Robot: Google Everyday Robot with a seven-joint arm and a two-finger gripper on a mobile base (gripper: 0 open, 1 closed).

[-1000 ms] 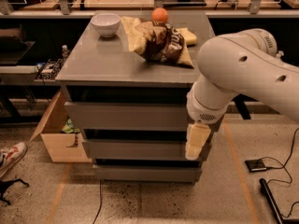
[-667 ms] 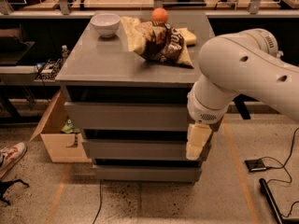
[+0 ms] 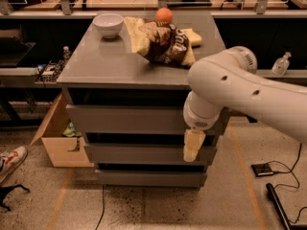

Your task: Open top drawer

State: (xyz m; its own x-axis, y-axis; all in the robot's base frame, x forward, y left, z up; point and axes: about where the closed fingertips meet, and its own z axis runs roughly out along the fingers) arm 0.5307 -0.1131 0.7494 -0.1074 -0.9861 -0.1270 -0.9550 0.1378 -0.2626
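Top drawer (image 3: 127, 120): front panel faces camera, long axis left-right, under desk (image 3: 96, 61) top. Pincer (image 3: 193, 146) hangs before its right end, pointing down; wide or narrow, cannot tell.

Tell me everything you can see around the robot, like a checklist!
Surface: grey cabinet top, with things at its back.
Job's things: top drawer, flat grey front under a dark gap; cannot tell how far out it is.
Clutter: white bowl, orange and chip bag on the cabinet top.
Grippers: gripper points down in front of the middle drawer's right end, just below the top drawer's front.
Cables: black cable on the floor in front of the cabinet.
Surroundings: cardboard box and shoe on the left; bottle on the right.
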